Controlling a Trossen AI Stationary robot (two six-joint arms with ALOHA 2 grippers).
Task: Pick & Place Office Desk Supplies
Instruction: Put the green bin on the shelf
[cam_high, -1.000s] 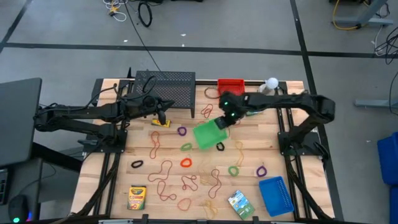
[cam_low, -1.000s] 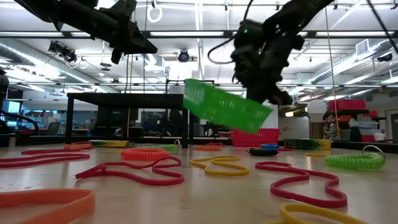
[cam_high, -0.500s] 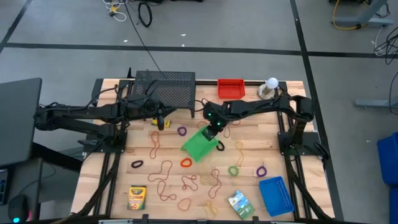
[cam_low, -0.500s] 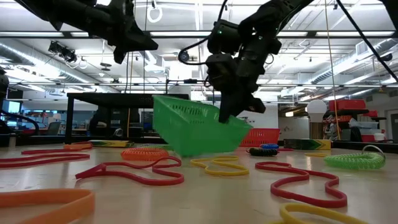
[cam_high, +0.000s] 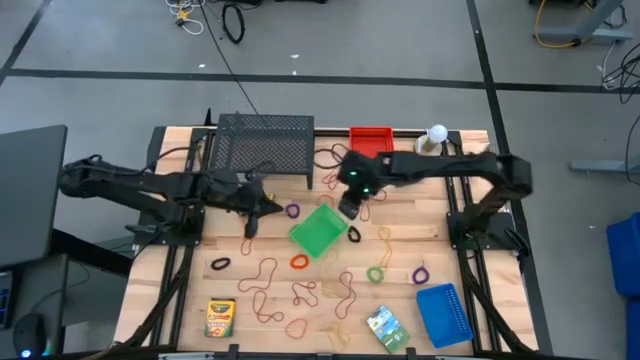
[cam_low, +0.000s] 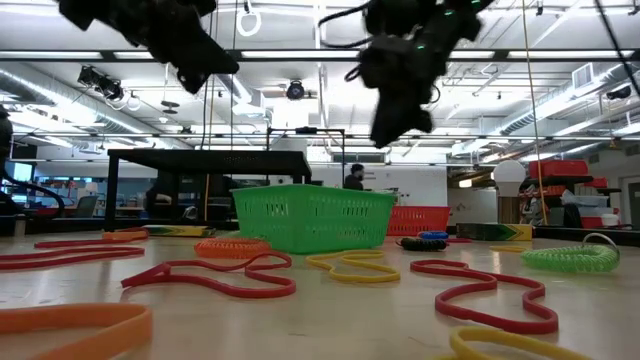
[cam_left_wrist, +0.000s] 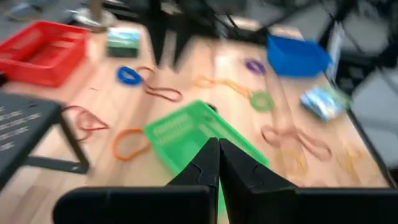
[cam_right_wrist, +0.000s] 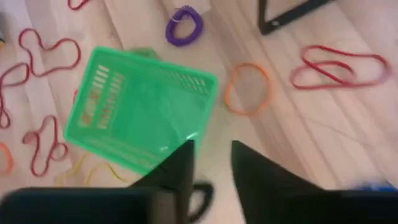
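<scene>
Above green basket (cam_high: 318, 232), right tool (cam_high: 349, 208) open

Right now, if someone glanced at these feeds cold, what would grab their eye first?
Probably the bright green basket sitting upright mid-table among scattered rubber-band loops. Just above it hangs the right gripper, fingers apart and holding nothing. The left gripper hovers shut to the basket's left, in front of the black wire-mesh rack.

Coloured rubber-band loops (cam_high: 265, 272) strewn flat across the table, crayon box (cam_high: 219, 317) and green packet (cam_high: 382, 325) near its front edge
</scene>
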